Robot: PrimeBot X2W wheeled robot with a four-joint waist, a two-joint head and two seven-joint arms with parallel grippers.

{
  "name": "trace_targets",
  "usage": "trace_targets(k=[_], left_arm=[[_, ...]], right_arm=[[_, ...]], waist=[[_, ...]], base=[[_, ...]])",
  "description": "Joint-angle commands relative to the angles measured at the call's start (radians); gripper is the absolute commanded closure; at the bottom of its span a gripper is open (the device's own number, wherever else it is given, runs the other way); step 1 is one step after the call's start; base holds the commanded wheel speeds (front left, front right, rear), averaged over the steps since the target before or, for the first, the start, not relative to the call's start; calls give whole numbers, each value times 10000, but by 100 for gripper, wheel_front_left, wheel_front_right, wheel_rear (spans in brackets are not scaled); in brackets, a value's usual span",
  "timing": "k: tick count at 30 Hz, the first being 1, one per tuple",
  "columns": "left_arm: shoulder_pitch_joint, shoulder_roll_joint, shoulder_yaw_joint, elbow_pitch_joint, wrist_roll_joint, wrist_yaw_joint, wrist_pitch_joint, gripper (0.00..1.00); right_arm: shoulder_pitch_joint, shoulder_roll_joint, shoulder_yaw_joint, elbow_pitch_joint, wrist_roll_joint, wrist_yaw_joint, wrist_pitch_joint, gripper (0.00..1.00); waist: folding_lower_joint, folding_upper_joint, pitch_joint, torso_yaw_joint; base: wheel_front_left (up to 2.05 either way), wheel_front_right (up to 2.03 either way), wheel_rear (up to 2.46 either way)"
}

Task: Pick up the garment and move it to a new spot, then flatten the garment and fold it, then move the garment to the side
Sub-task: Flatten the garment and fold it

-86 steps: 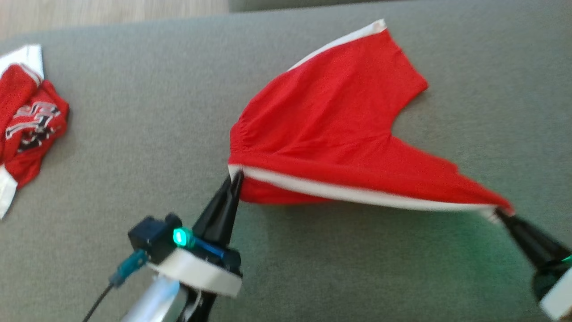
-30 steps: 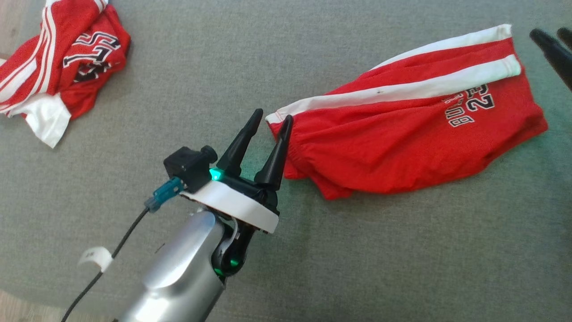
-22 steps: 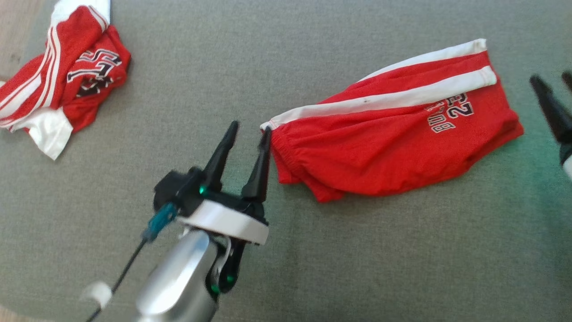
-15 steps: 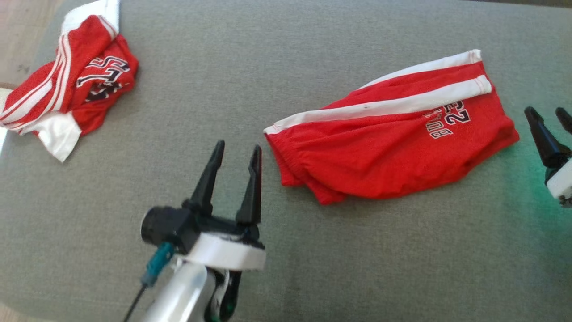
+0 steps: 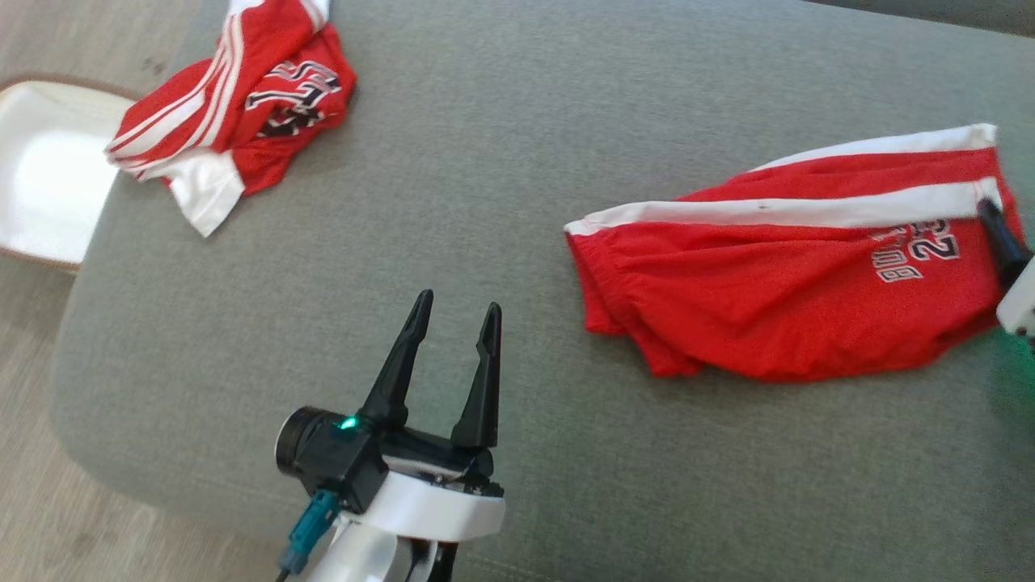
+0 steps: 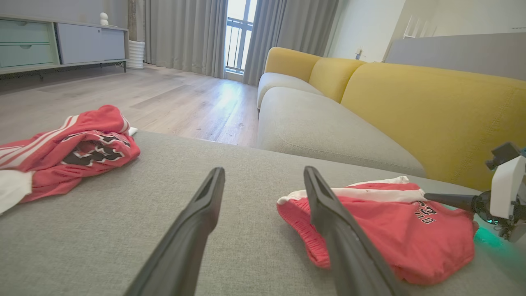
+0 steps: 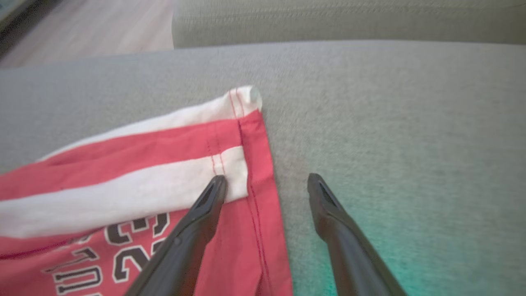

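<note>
The garment is a pair of red shorts (image 5: 776, 299) with white side stripes and a "23" print, lying folded in half on the grey cushion (image 5: 485, 162). My left gripper (image 5: 458, 303) stands open to the left of the waistband, apart from it, with nothing between its fingers (image 6: 205, 205). In the left wrist view the shorts (image 6: 382, 222) lie just right of them. My right gripper (image 7: 267, 179) is open at the shorts' leg hem (image 7: 250, 144), one finger over the white stripe and the other over bare cushion. One of its fingers (image 5: 999, 234) shows at the head view's right edge.
A second red and white jersey (image 5: 242, 89) lies crumpled at the cushion's far left corner. Beside that corner, a white wood-rimmed piece (image 5: 40, 170) stands on the wooden floor (image 5: 48, 501). A yellow sofa back (image 6: 431, 107) rises behind the cushion.
Both grippers held the shorts lifted and spread, then let go; the shorts now lie folded. My left gripper has drawn back from the waistband. The right gripper has come to the hem. The camera shifted.
</note>
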Motion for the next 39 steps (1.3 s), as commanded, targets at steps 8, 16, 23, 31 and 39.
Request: trace_targets(k=[8,16,23,31,39], left_arm=[[37,-52,419,-403,183,-93,-95,0],[77,-56,476,-344,269,-96,-95,0],[165,-57,728,-279,533,-181,-95,0],[163,-58,1008,-277,910,-283,-95,0],[190,-58,1152,-153,693,-388,-95,0]], right_arm=[[10,-213,1134,243,357,-9,426,100],[-37,-457,1522,373,812,-9,-387,100],[-16,-984,1713,550,1013,-9,-888,100],[-149,-1932,1667,567,1061,-9,-1139,100],[-985,-1591,1926,-66,1158,-9,-1041,100]], waist=[[0,0,23,281],[0,0,-227,-321],[0,0,-537,-1320],[0,0,-522,-2223],[0,0,-753,-2747]], base=[[0,0,0],[0,0,0],[0,0,0],[0,0,0],[0,0,0]])
